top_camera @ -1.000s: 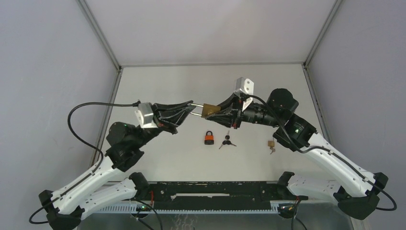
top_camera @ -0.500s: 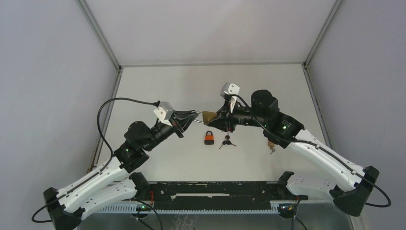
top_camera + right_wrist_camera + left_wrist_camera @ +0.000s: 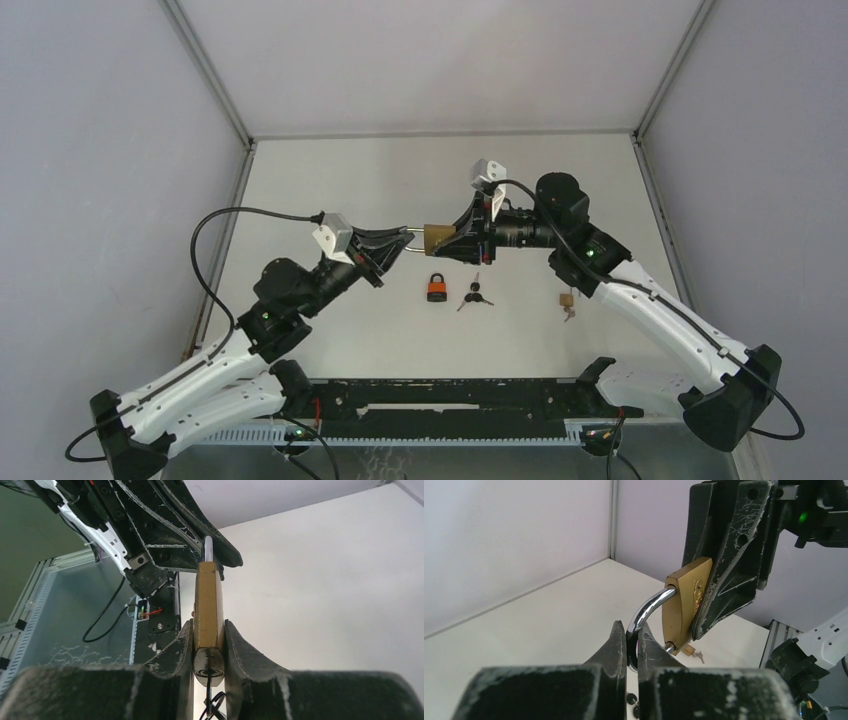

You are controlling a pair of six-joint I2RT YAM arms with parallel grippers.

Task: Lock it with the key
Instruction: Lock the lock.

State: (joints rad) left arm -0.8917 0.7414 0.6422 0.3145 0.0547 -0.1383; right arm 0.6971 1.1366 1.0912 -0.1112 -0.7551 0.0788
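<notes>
A brass padlock (image 3: 436,235) hangs in the air over the table's middle, held from both sides. My left gripper (image 3: 405,240) is shut on its silver shackle (image 3: 646,611), the bend pinched between the fingertips (image 3: 632,640). My right gripper (image 3: 208,640) is shut on the brass body (image 3: 208,600), one finger on each flat face. The body's dark keyhole end (image 3: 208,667) faces the right wrist camera, with thin dark rings below it. I cannot tell whether a key sits in it. Three black-headed keys (image 3: 475,295) lie on the table below.
An orange and black padlock (image 3: 436,288) stands on the table under the held lock. A small brass padlock with a key (image 3: 566,301) lies further right, by the right forearm. The left arm's cable (image 3: 215,225) loops out over the table's left side.
The left arm swung in toward the middle and the right wrist turned and shifted left. The brass padlock stayed gripped by both, but came lower.
</notes>
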